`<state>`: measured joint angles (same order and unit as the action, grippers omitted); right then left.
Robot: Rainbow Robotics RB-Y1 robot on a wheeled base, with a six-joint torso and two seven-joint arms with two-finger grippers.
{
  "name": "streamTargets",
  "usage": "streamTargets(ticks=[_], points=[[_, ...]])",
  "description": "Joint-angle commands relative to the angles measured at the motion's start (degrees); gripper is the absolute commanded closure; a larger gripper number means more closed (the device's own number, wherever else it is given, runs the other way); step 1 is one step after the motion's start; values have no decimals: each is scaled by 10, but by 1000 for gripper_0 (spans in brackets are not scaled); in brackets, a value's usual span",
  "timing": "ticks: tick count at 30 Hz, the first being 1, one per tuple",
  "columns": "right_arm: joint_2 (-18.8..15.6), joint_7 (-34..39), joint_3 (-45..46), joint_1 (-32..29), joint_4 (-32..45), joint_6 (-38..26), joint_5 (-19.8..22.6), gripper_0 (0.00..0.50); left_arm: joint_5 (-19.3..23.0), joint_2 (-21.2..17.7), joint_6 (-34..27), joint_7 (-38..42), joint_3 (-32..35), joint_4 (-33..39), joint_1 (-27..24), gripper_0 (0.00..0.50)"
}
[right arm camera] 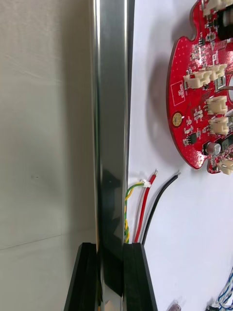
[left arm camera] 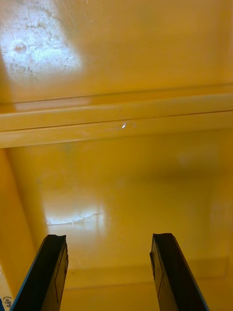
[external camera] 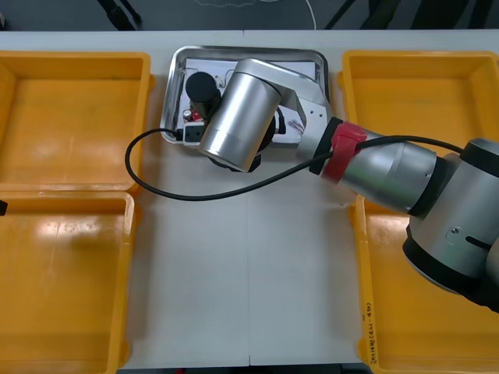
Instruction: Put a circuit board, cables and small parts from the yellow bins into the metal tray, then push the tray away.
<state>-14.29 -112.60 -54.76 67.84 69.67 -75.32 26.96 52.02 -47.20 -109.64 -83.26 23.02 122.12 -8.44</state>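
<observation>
The metal tray (external camera: 178,59), white inside, stands at the table's far middle. My right arm reaches across to its near edge. In the right wrist view my right gripper (right arm camera: 110,249) is shut on the tray's shiny rim (right arm camera: 112,121), one finger outside over the table and one inside. Within the tray lie a round red circuit board (right arm camera: 199,107), a green and yellow cable (right arm camera: 141,204), a red cable, a black cable (right arm camera: 160,199) and, by the inner finger, a blue and white cable (right arm camera: 225,291). My left gripper (left arm camera: 109,238) hangs open over a bare yellow bin floor (left arm camera: 116,184).
Two yellow bins (external camera: 70,101) (external camera: 62,280) line the table's left side and two more (external camera: 421,78) (external camera: 390,312) the right. The arm's own black cable (external camera: 156,187) loops over the table in front of the tray.
</observation>
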Motion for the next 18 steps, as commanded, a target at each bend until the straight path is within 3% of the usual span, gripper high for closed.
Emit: streamTargets(ticks=[1,18], points=[[12,-27,22,41,-10,19,2,500,-3,-26,-4,50,18,17,15,0],[9,-72,22,45,-42,79,-20,500,-3,-26,-4,50,18,17,15,0]])
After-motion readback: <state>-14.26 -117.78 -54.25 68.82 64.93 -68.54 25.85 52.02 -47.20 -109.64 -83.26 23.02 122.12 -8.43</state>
